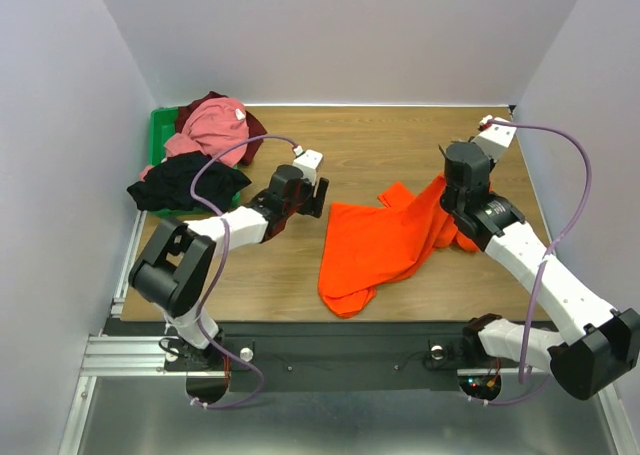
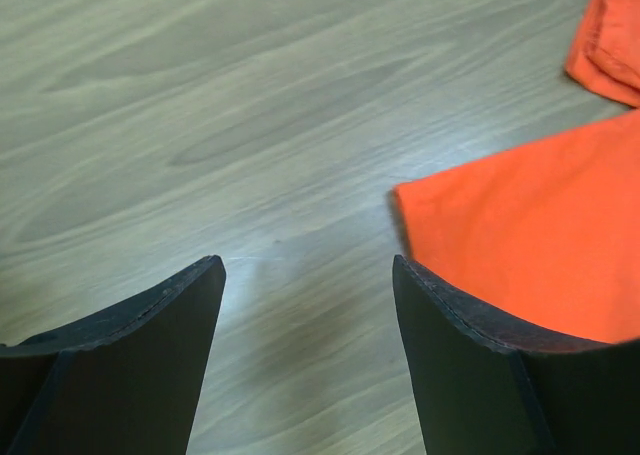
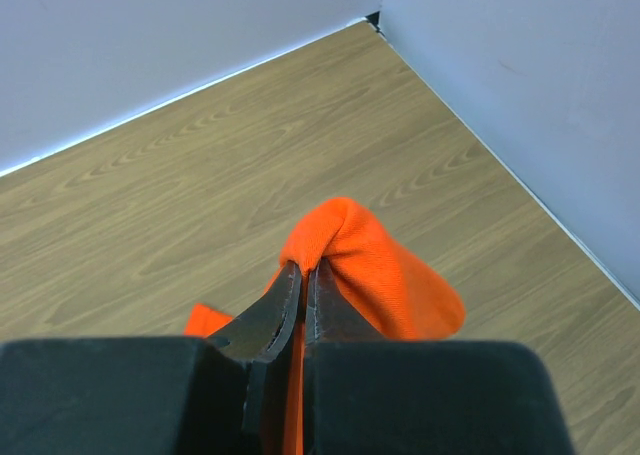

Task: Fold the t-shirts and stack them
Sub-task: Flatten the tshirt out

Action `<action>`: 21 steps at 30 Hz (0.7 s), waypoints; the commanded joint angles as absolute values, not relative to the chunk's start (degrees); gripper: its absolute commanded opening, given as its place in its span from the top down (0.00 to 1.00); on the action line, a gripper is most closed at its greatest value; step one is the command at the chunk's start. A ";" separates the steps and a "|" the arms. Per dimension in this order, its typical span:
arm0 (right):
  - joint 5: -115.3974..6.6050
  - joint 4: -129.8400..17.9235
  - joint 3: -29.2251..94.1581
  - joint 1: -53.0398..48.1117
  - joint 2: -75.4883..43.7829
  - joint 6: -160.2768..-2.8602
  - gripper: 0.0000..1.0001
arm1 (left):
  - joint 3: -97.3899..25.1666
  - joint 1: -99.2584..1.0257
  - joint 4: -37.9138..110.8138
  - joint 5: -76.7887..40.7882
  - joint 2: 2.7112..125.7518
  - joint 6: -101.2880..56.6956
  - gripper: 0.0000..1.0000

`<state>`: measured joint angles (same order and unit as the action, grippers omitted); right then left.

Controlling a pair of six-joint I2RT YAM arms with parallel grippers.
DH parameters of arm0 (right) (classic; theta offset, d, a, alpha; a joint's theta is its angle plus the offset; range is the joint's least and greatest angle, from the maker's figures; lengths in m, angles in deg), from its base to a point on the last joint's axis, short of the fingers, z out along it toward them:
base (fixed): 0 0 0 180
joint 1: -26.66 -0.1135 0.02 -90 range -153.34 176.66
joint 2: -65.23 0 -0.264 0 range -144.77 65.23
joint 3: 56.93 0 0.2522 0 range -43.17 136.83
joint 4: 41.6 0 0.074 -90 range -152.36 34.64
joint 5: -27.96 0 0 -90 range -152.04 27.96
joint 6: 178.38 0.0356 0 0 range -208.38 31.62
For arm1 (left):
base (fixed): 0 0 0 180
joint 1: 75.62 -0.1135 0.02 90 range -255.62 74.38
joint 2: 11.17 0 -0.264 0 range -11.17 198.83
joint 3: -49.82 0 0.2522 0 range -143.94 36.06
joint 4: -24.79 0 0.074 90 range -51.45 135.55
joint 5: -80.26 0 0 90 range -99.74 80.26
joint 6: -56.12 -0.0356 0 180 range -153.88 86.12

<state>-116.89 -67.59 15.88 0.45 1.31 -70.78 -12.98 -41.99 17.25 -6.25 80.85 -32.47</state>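
Nearest the arm bases, the orange shirt lies rumpled on the table, right of centre, its lower left corner bunched into a fold. Its right part rises off the wood to the right claw, whose 2 fingers are pressed together on a raised fold of the orange cloth; in the right wrist view the fabric humps over the pinched tips. The left claw hangs over bare wood just beside the shirt's left edge, its 2 fingers spread wide with nothing between them; the left wrist view shows the shirt's corner close to the right finger, though contact cannot be told. Farther back, at the far left, a black shirt, a pink shirt and a maroon shirt lie heaped on a green bin, the black one spilling over its near rim.
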 commanded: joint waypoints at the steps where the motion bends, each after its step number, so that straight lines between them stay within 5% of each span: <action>1: -116.62 -63.98 15.81 0.91 2.47 -70.01 0.99 | -20.00 -42.22 12.88 -16.33 84.09 -30.80 0.20; 21: -113.98 -63.10 14.58 1.00 2.65 -69.75 0.99 | -30.21 -41.07 17.19 -13.87 99.56 -30.62 0.24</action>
<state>-113.61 -66.87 14.09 0.51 1.50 -70.43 -27.56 -41.55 16.73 -15.06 99.63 -30.48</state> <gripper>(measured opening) 0.030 0.774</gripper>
